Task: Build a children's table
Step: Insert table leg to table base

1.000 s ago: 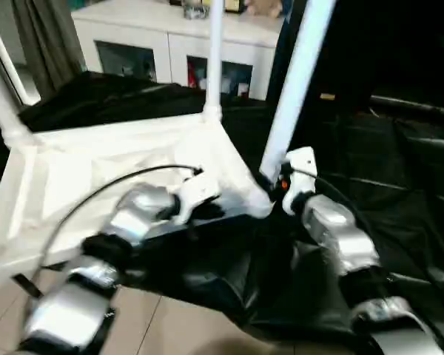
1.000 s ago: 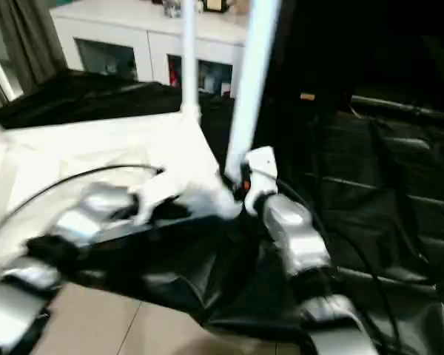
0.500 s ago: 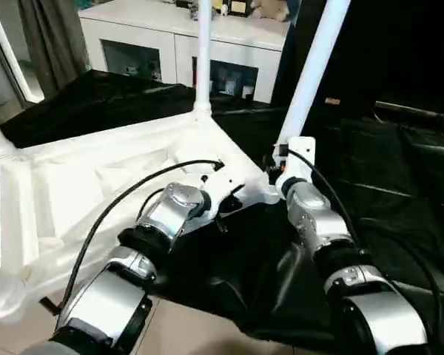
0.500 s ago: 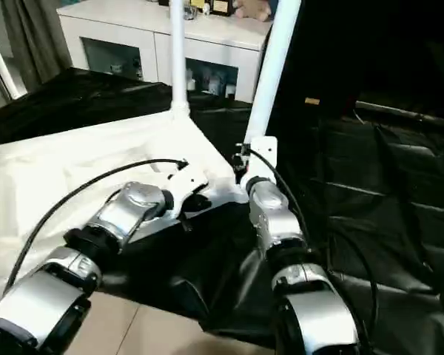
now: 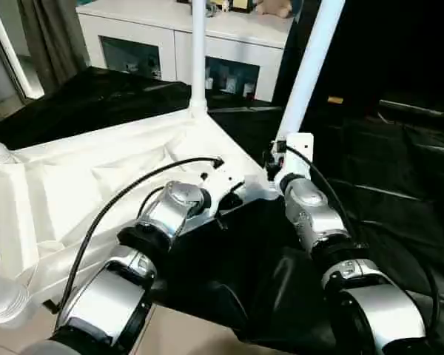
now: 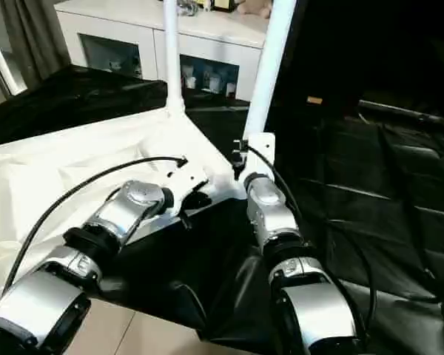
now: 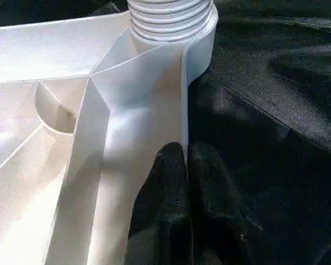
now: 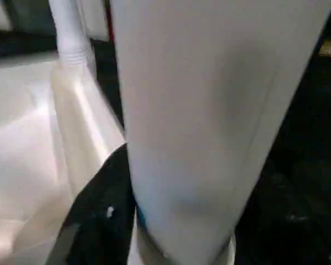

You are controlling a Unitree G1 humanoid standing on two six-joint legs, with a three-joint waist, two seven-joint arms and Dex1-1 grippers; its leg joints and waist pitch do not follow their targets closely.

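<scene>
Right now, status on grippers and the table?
Left gripper shut on the tabletop's side wall. Right gripper around the near leg at its corner socket. Tabletop upside down, nothing blocking.

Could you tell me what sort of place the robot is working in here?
Probably a home living room: a white cabinet with glass doors and trinkets on top, a curtain, tiled floor, black sheeting under the upturned children's table.
</scene>
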